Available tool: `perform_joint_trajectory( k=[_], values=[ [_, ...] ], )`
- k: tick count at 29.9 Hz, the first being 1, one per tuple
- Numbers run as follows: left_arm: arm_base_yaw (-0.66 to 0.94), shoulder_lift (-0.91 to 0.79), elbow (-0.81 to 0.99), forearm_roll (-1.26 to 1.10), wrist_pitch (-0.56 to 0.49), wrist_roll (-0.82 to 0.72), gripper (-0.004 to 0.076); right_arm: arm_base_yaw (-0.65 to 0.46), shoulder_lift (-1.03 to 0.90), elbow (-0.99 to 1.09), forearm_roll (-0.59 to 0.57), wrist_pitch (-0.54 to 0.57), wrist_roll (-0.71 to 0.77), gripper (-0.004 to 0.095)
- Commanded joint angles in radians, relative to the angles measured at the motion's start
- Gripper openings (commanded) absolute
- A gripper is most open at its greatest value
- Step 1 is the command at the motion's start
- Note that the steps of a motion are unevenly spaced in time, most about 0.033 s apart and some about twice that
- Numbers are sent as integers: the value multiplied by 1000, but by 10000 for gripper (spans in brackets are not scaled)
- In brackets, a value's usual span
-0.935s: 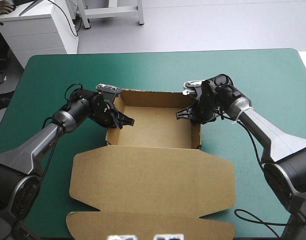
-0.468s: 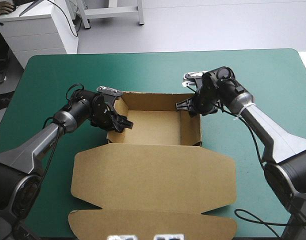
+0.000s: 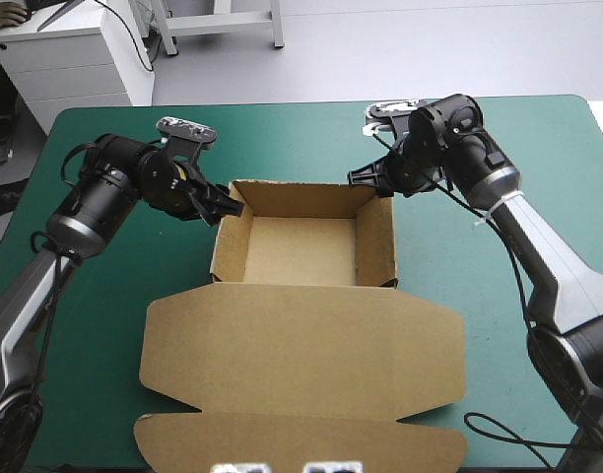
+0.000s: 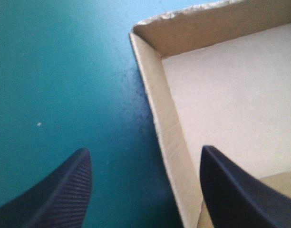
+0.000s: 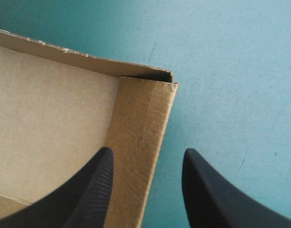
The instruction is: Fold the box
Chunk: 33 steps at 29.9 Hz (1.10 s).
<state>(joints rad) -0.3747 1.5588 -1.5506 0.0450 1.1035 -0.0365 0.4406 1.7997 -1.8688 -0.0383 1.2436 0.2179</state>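
High view, upper middle: left gripper (image 3: 228,209) and right gripper (image 3: 366,180), both spread, hover at the box (image 3: 301,246) corners; I should move my left gripper to the front flap.

Bright, even light from above; the box (image 3: 303,248) throws a soft shadow onto the teal-green cover (image 3: 282,138).

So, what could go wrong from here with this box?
The left gripper and right gripper are both open, each astride a side wall of the box, so nothing holds the walls up; they may spring outward. The far right corner shows a gap, so that tuck may slip. A sideways move could snag a wall.
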Motion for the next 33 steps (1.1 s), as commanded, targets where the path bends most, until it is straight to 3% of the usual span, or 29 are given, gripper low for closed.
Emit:
perform_joint_trajectory(
  k=[1, 3, 7, 8, 26, 33],
  values=[
    [-6, -93, -43, 67, 95, 1, 388, -2, -57, -32, -5, 4, 54, 427],
    [-6, -121, -40, 61, 178, 19, 291, -2, -52, -32, -5, 4, 54, 427],
    [-6, -196, 28, -67, 183, 103, 14, -2, -48, -15, -5, 4, 54, 427],
    [-6, -215, 53, -100, 179, 134, -3, -2, -48, -4, -5, 4, 54, 427],
    [-6, -589, 580, -159, -78, 152, -8, -2, -28, 160, 29, -38, 54, 425],
    [-6, -753, 753, -151, -183, 154, -8, -2, 42, 160, 72, -28, 50, 358]
  ],
)
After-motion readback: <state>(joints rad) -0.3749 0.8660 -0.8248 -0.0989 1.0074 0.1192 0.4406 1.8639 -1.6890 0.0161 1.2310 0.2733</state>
